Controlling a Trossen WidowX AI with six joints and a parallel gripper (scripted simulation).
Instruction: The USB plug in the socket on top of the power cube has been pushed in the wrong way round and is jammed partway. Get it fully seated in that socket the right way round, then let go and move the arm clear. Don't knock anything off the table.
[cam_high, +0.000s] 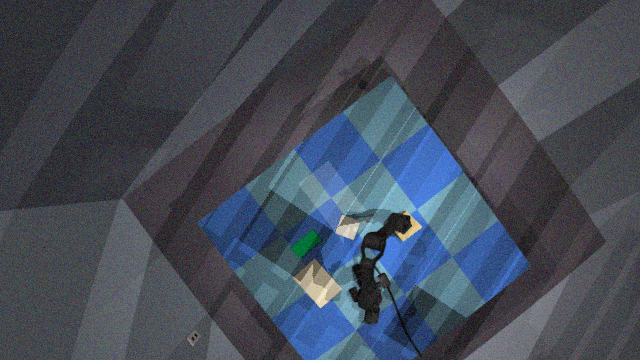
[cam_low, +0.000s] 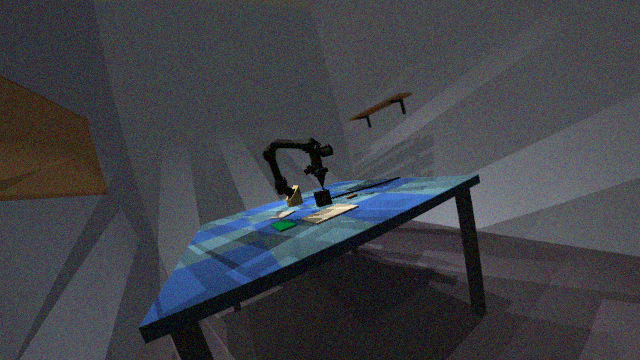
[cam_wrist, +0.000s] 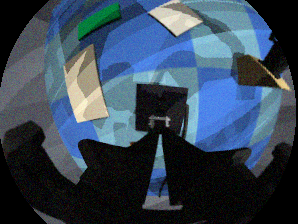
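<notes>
The black power cube (cam_low: 322, 198) (cam_wrist: 149, 96) stands on the blue checkered table. My gripper (cam_low: 323, 186) (cam_wrist: 160, 129) points down over the cube's top, its fingertips nearly together and close to the top face. It is shut on the USB plug, whose dark body is barely distinguishable between the dark tips. A small light metal outline shows just beyond the tips in the wrist view; I cannot tell whether it belongs to the plug or the socket. The plug's depth and which way round it is cannot be made out. In the top view the arm hides the fingertips.
A large beige panel (cam_high: 318, 284) (cam_low: 331, 213) (cam_wrist: 86, 87), a smaller pale panel (cam_high: 348, 227) (cam_wrist: 176, 19) and a green rectangle (cam_high: 306, 243) (cam_low: 284, 225) (cam_wrist: 99, 21) lie near the cube. A tan block (cam_low: 294, 196) (cam_wrist: 255, 72) is at the arm's base. A dark cable (cam_high: 400, 307) crosses the table.
</notes>
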